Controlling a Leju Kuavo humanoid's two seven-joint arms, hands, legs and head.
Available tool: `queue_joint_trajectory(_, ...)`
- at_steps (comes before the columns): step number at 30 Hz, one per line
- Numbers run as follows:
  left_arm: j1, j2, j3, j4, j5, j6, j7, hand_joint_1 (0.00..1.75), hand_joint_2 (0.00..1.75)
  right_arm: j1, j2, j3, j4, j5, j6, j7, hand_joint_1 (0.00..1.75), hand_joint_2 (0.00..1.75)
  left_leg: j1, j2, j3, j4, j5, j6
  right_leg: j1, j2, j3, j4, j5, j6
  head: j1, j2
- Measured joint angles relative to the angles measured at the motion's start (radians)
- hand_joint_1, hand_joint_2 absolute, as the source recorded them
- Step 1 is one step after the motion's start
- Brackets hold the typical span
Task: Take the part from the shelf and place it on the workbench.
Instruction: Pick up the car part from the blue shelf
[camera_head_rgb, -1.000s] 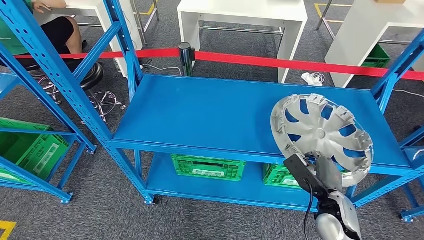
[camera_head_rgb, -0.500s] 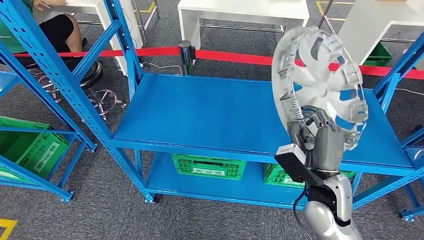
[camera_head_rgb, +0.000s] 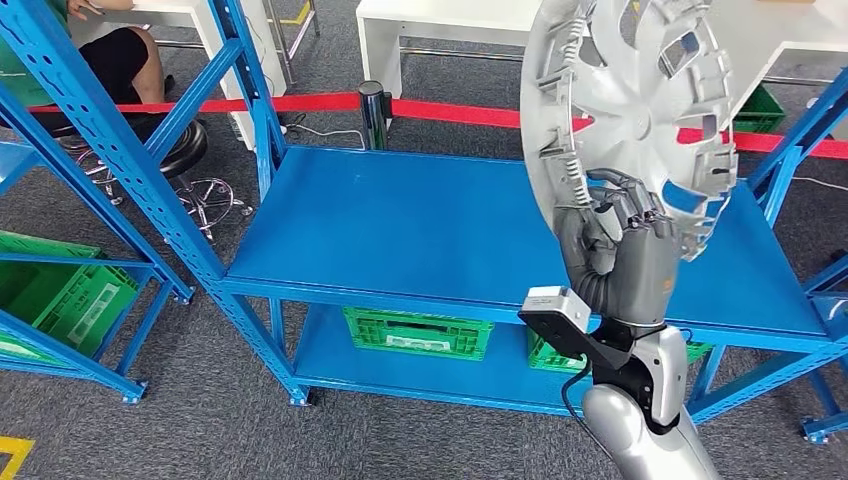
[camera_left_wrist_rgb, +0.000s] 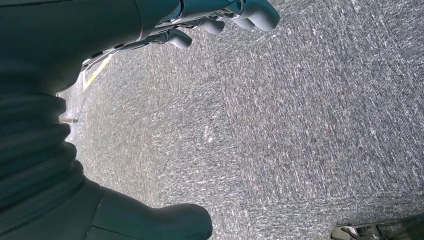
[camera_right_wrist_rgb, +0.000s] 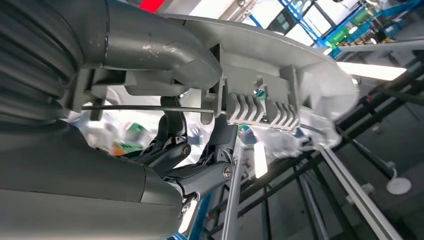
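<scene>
Hubcap (camera_head_rgb: 628, 110), silver, stands on edge in the air above the right end of the blue shelf (camera_head_rgb: 420, 225), clear of its surface. Your right hand (camera_head_rgb: 618, 245) grips its lower rim, fingers (camera_head_rgb: 630, 212) hooked through the spokes. Your left hand (camera_left_wrist_rgb: 220, 20) hangs over grey carpet (camera_left_wrist_rgb: 300, 125), fingers apart, holding nothing. Green crates (camera_head_rgb: 415, 333) sit on the shelf's lower level.
</scene>
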Motion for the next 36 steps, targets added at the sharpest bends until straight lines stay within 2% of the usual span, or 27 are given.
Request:
queue_joint_trajectory(4,0.0,-0.001,0.0,0.0,0.002,0.003,0.012,0.0,1.75,-0.013,0.003,0.029,-0.008,0.038,-0.021,-0.004,1.75,1.75,0.0,0.0,0.0,0.0,0.0,0.0,0.0,0.0,0.0,0.0,0.0,0.0,0.0,0.0)
queue_joint_trajectory(12,0.001,-0.009,0.003,0.0,0.032,0.029,-0.001,0.0,1.75,-0.106,0.003,0.103,-0.006,0.02,-0.031,0.012,1.75,1.75,0.0,0.0,-0.001,0.0,0.001,0.001,0.0,-0.001,-0.001,0.0,0.001,-0.001,0.0,0.0)
queue_joint_trajectory(27,0.005,-0.018,0.018,0.0,0.048,0.031,-0.019,0.0,1.75,-0.087,0.003,0.125,-0.007,0.048,-0.05,0.067,1.75,1.75,0.0,0.0,-0.001,0.0,0.001,0.001,0.0,-0.001,-0.001,0.0,0.001,-0.001,0.0,0.0)
queue_joint_trajectory(32,0.005,-0.019,0.018,0.0,0.05,0.031,-0.019,0.0,1.75,-0.084,0.004,0.125,-0.007,0.057,-0.05,0.072,1.75,1.75,-0.006,-0.001,-0.003,0.004,-0.002,0.005,-0.007,-0.001,-0.001,-0.001,0.001,0.004,0.0,0.0)
queue_joint_trajectory(36,0.004,-0.019,0.018,-0.001,0.052,0.028,-0.013,0.0,1.75,-0.075,0.004,0.125,-0.01,0.075,-0.049,0.078,1.75,1.75,-0.013,-0.001,-0.003,0.006,-0.006,0.014,-0.013,-0.001,0.002,-0.003,0.001,0.013,0.0,0.0)
